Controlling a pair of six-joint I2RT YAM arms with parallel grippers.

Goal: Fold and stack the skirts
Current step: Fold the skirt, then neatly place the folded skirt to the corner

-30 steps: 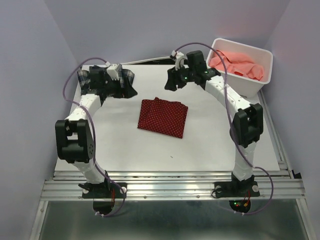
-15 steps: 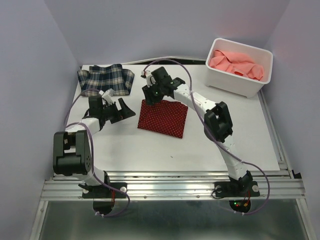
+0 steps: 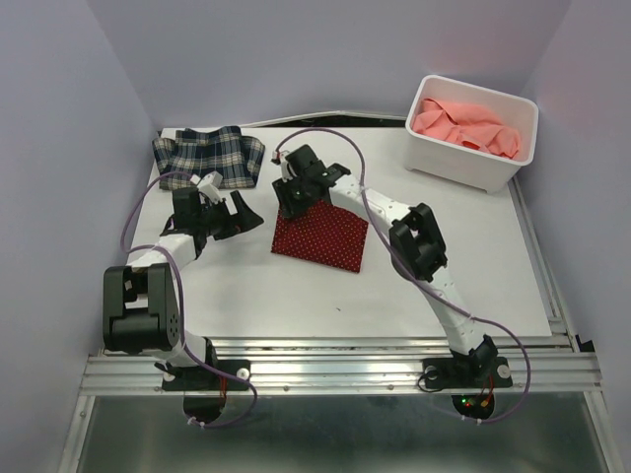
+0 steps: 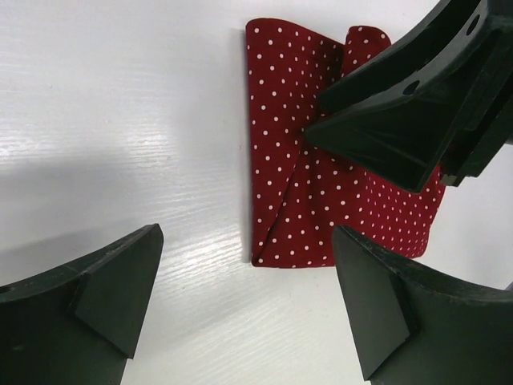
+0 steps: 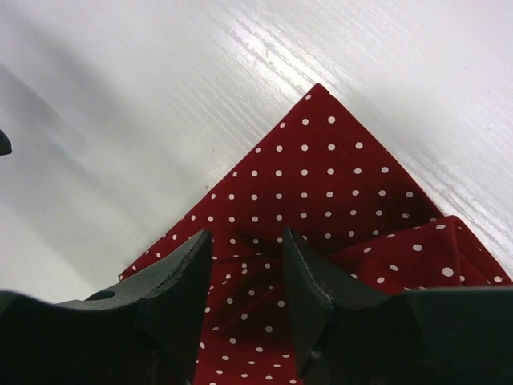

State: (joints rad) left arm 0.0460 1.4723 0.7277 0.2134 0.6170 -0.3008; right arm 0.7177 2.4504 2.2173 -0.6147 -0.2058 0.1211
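- Top external view: the dark red dotted skirt (image 3: 325,236) is seen lying folded flat near the middle of the table (image 3: 246,296). The plaid skirt (image 3: 209,156) is spread at the far left corner, and the salmon-pink skirt (image 3: 463,123) is heaped in the white bin (image 3: 473,175) at the far right. The right gripper (image 3: 296,197) is set low on the red skirt's far left corner. The left gripper (image 3: 235,215) is held just beside the skirt's left edge, jaws wide apart and nothing held.
- Left wrist view: the left fingers (image 4: 104,281) are spread over bare table, short of the cloth. A loose overlapping flap is shown on the skirt. The step is judged to be a further fold or a lift of this skirt, so the free corner should be taken with every layer caught.
- Right wrist view: the jaws are seen narrowly apart astride a wrinkled ridge of dotted cloth. The cloth is not pinched. Both corners should be raised level, so that the fold is not skewed.
- No brand, label or writing can be read in any view.
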